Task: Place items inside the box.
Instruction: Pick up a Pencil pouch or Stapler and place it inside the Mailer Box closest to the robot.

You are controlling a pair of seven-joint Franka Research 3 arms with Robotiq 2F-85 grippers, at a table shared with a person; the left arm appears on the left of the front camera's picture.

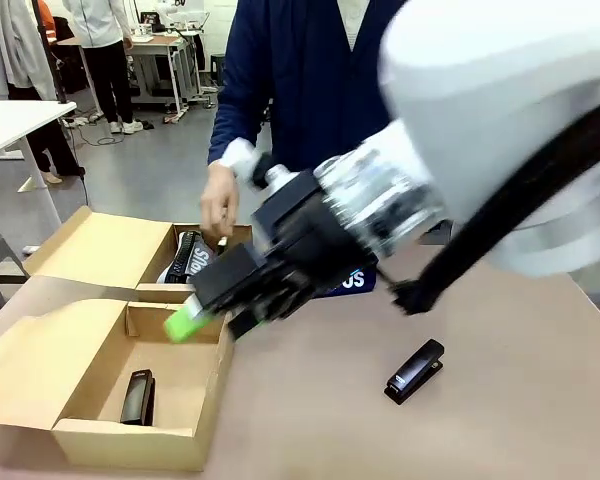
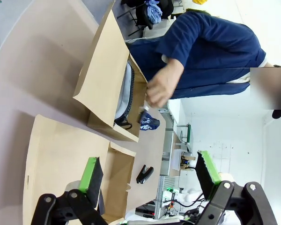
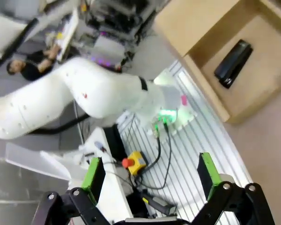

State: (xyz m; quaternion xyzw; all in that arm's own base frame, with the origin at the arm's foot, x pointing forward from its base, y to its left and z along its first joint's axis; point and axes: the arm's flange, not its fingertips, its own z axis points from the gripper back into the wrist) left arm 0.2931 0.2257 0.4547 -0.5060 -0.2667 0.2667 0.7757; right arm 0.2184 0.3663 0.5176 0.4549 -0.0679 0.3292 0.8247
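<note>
The right arm (image 1: 500, 130) crossed the foreground from the right and blocked much of the middle of the table (image 1: 500, 420). The right gripper (image 1: 215, 322) hung over the back right corner of the near box (image 1: 130, 440), jaws spread wide with nothing between them; one green pad (image 1: 185, 322) faced the camera. Inside the near box a black stapler (image 1: 138, 397) lay flat on the floor, toward the front wall. A second black stapler (image 1: 415, 371) lay closed on the bare table, well apart to the right. Behind the gripper a navy pouch (image 1: 348, 281) was largely hidden; only the white letters "US" were legible. The far box (image 1: 100, 250) held a grey pouch (image 1: 185, 257) with dark trim and white print, lying toward its left side and middle. The person's hand (image 1: 218, 200) hovered just above that box. The left gripper (image 2: 147, 171), seen from its own wrist camera, stood fully open and empty, with the near box's open flap beyond its fingers.
</note>
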